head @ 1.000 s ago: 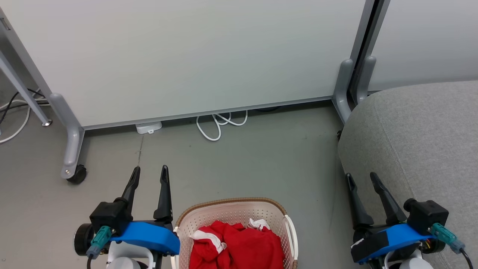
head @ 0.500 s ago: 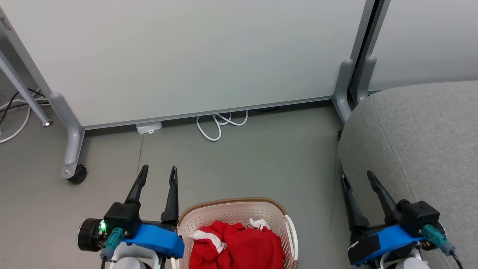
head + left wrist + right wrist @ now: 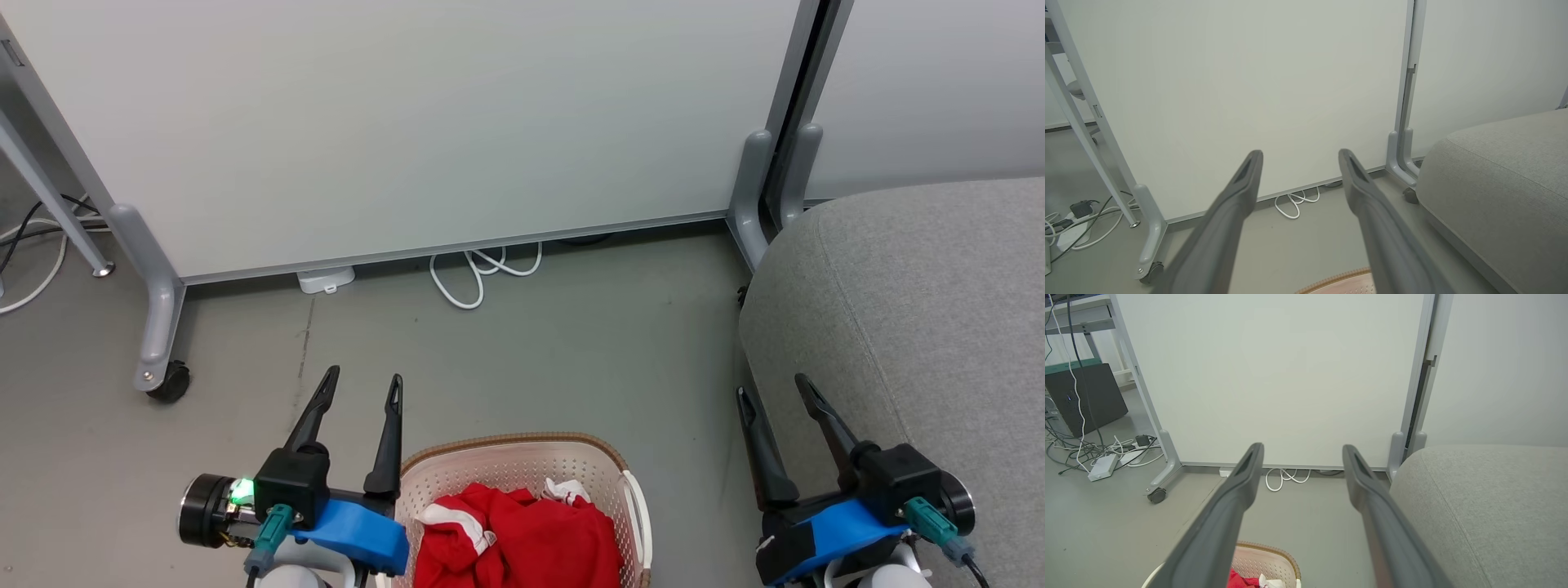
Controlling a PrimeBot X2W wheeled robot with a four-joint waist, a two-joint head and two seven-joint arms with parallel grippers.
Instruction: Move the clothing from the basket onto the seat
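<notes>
Left tool (image 3: pixel 363 376) edged toward basket (image 3: pixel 522 438), right tool (image 3: pixel 771 385) likewise, both spread (clothing (image 3: pixel 522 539) visible overhead)

In the head view the bottom edge cuts off the near part of the basket (image 3: pixel 522 461) and of the clothing (image 3: pixel 522 539) in it, and the seat (image 3: pixel 922 310) runs off the right and bottom edges. In the left wrist view the basket is cut down to a curved strip of rim at the bottom edge, between the blurred fingers (image 3: pixel 1216 245) of the left gripper (image 3: pixel 1300 154). In the right wrist view a finger (image 3: pixel 1216 531) of the right gripper (image 3: pixel 1302 449) and the bottom edge hide part of the basket and much of the clothing.
</notes>
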